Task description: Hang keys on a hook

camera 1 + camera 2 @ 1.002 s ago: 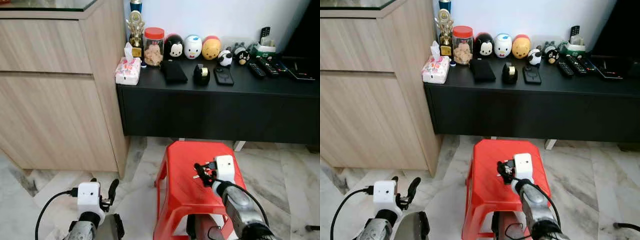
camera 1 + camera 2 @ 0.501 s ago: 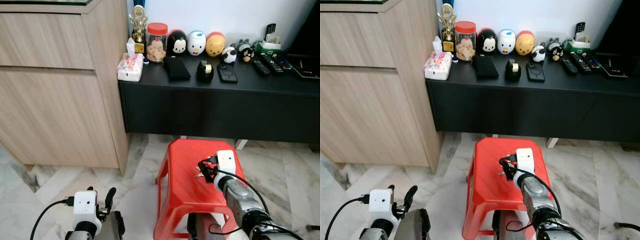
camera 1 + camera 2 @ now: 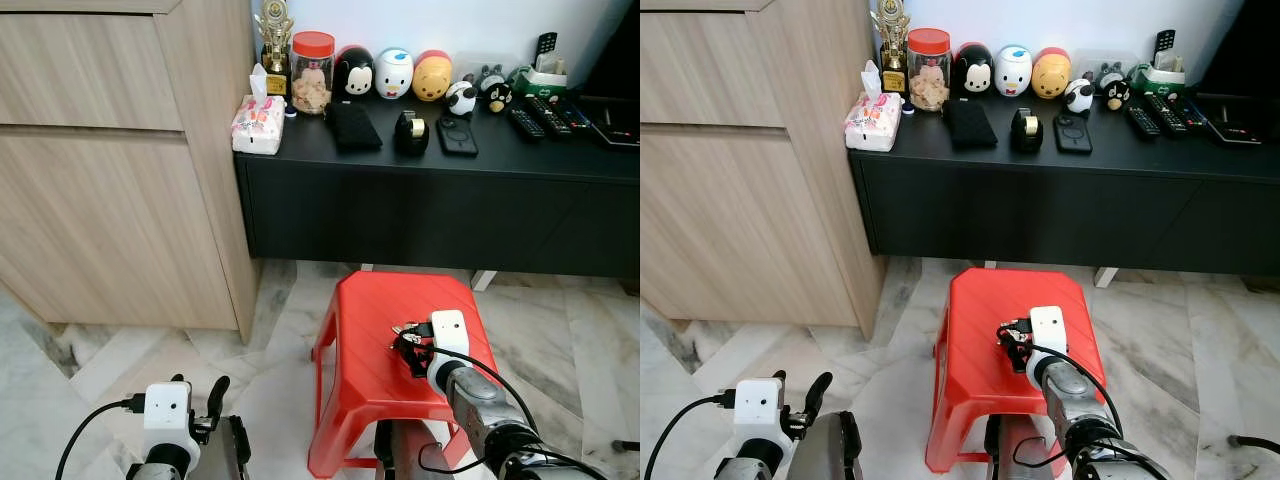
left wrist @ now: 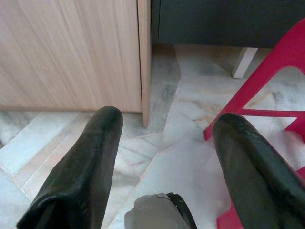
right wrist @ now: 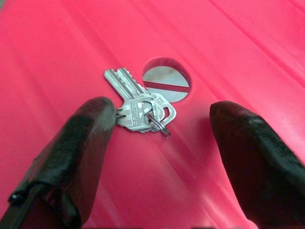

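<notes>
Keys (image 5: 138, 109) lie flat on the seat of the red stool (image 3: 370, 360), a small bunch of silver blades joined by a ring, resting just beside the round hole (image 5: 167, 80) in the seat's middle. The right gripper (image 5: 157, 157) hangs low over them with its two black fingers spread wide, one finger (image 5: 83, 143) almost touching the bunch at its head end, the other well to the far side. Nothing is pinched yet. The bunch looks light, hard and thin, and the glossy plastic beneath it will likely let it skate away if nudged sideways; the blades are also free to swing on the ring once lifted. The best hold is probably across the stacked heads near the ring, where the metal is thickest, rather than on a single blade tip. The left gripper (image 4: 162, 157) idles well above the marble floor (image 4: 171, 119) by the wooden cabinet (image 3: 110, 180), fingers apart. No hook is visible from here.
</notes>
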